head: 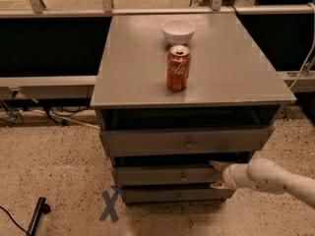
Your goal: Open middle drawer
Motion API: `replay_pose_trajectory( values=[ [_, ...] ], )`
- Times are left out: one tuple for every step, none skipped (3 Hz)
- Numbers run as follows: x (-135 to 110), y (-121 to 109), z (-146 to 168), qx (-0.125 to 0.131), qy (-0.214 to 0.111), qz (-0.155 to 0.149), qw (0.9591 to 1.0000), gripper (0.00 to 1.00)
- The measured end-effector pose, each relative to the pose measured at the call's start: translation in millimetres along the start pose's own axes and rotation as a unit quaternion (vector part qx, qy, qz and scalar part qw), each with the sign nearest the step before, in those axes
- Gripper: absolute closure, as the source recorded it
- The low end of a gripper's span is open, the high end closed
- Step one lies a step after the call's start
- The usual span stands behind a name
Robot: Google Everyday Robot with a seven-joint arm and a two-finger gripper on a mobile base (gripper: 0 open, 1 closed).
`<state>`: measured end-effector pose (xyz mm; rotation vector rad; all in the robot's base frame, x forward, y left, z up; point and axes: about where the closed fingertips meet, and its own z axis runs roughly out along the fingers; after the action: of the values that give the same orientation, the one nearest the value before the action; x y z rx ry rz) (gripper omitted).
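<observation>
As I look down at the grey cabinet (pixel 133 82), I see three drawers one under the other. The middle drawer (pixel 157 175) is the second one. It has a small round knob (pixel 183 175) in the middle of its front and a dark gap above it. The top drawer (pixel 147 142) sticks out a bit more than the others, and the bottom drawer (pixel 167 195) is the thinnest.

My gripper (pixel 215 175) is at the right end of the middle drawer, well to the right of the knob. Its two fingers are apart, one by the top edge of the drawer front and one by the bottom edge. I cannot tell if they touch the drawer. The white arm (pixel 270 177) comes in from the right side, low by the floor.

On top of the cabinet a red Coca-Cola can (pixel 178 69) stands upright. A white bowl (pixel 178 31) sits just behind it. A blue X (pixel 110 206) is marked on the speckled floor (pixel 54 171) by the cabinet's left corner.
</observation>
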<state>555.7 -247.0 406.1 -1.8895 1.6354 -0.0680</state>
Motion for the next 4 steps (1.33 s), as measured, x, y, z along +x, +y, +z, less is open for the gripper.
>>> replay_pose_trajectory(
  values=[
    [-1, 12, -8, 0.005, -0.01, 0.017, 0.9998, 0.6],
    [-8, 32, -25, 0.002, -0.024, 0.03, 0.9993, 0.48],
    [-10, 28, -31, 0.002, -0.024, 0.03, 0.9993, 0.49],
    [-14, 58, -66, -0.02, -0.014, 0.036, 0.999, 0.31]
  ],
)
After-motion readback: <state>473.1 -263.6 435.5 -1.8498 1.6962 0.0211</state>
